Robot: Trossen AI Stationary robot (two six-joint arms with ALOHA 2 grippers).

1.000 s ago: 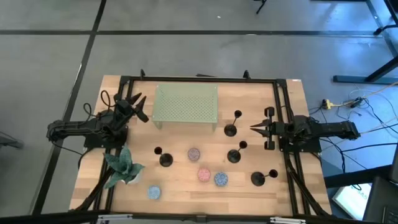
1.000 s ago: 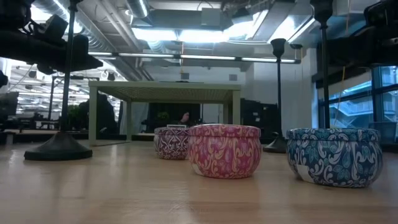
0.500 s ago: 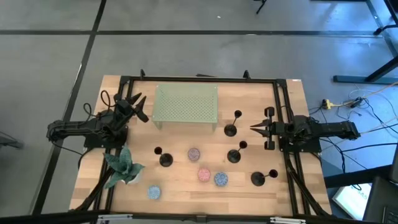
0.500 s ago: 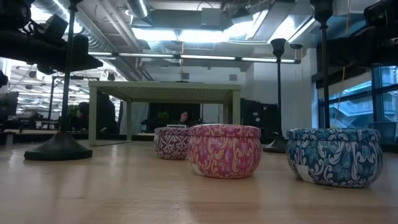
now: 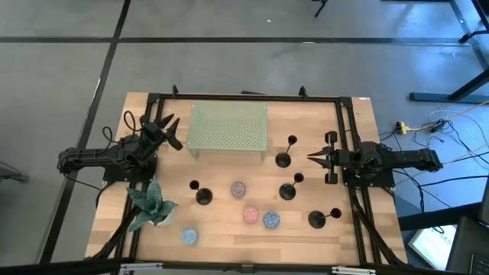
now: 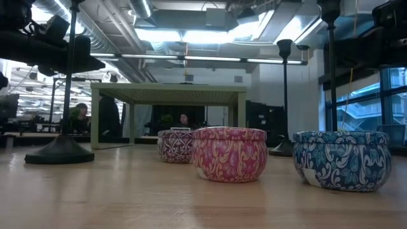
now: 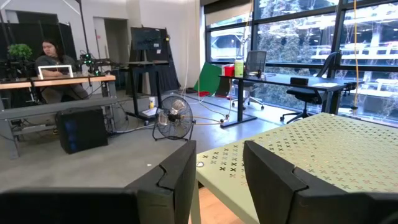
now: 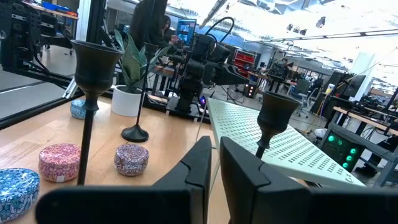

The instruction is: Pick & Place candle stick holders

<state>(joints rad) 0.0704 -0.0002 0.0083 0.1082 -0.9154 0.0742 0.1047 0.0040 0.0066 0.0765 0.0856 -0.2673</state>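
Note:
Four slim black candle stick holders stand upright on their round bases on the wooden table: one at the left centre (image 5: pixel 202 196) and three on the right (image 5: pixel 284 159), (image 5: pixel 288 191), (image 5: pixel 315 219). My left gripper (image 5: pixel 170 131) is open and empty, beside the left end of the green perforated riser (image 5: pixel 229 128). My right gripper (image 5: pixel 312 156) is shut and empty, a little to the right of the farthest right holder. The right wrist view shows two holder cups close by (image 8: pixel 94 59), (image 8: pixel 277 115) and the left holder's base (image 8: pixel 135 132) farther off.
Small round candles lie on the near half of the table: grey (image 5: pixel 238 188), pink (image 5: pixel 250 214), blue (image 5: pixel 271 220) and another blue (image 5: pixel 189 236). A potted plant (image 5: pixel 149 205) stands at the near left. Black frame rails run along the table's edges (image 5: pixel 348 130).

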